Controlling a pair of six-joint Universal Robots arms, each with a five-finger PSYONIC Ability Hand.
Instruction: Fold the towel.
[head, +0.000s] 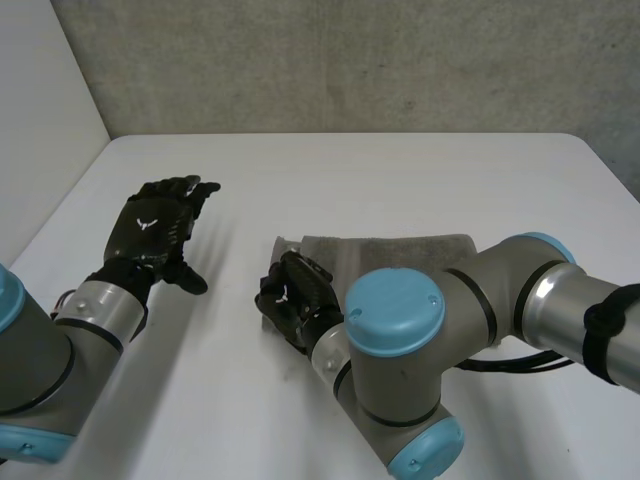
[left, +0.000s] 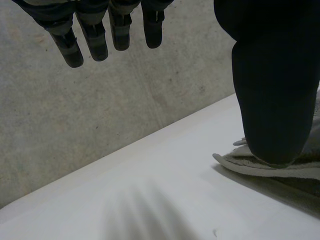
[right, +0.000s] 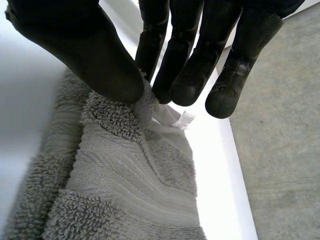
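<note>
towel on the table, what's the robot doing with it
The robot is partway through folding a grey towel on the white table. Its right hand pinches a corner of the towel between thumb and fingers, next to a small white label. The towel lies in layers there, so it looks already doubled over. The left hand is open with straight fingers, off to the side over bare table, apart from the towel and holding nothing.

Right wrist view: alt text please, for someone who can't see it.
The black right hand pinches a corner of the grey terry towel, beside its white label, between thumb and fingers. The towel lies on a white table.
</note>
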